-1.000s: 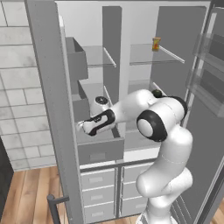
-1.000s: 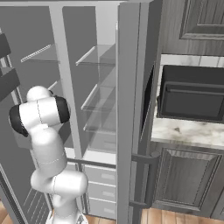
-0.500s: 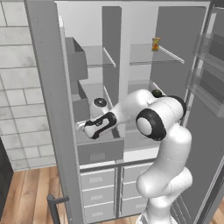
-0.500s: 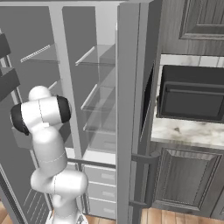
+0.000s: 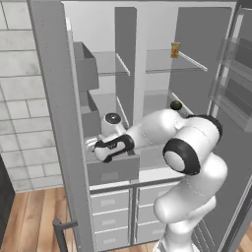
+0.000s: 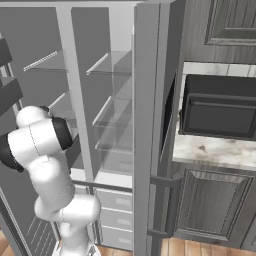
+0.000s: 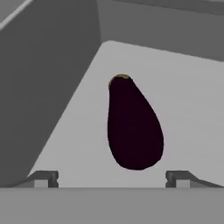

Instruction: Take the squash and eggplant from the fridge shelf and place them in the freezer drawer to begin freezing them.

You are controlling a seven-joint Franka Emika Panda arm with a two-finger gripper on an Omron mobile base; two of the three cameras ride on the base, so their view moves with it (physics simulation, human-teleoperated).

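— Looking down, we see the eggplant (image 7: 133,127) lying on the freezer drawer (image 5: 112,170) floor, tool (image 7: 112,178) spread wide and empty above it.
— And the squash (image 5: 175,105)?
— On the fridge shelf (image 5: 160,101).

Kitchen: open fridge (image 5: 147,74), countertop oven (image 6: 217,107)

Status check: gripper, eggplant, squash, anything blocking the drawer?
Gripper open, empty, over the freezer drawer. Eggplant lying on the drawer floor, apart from the fingertips. Squash on the fridge shelf. Nothing seen blocking.
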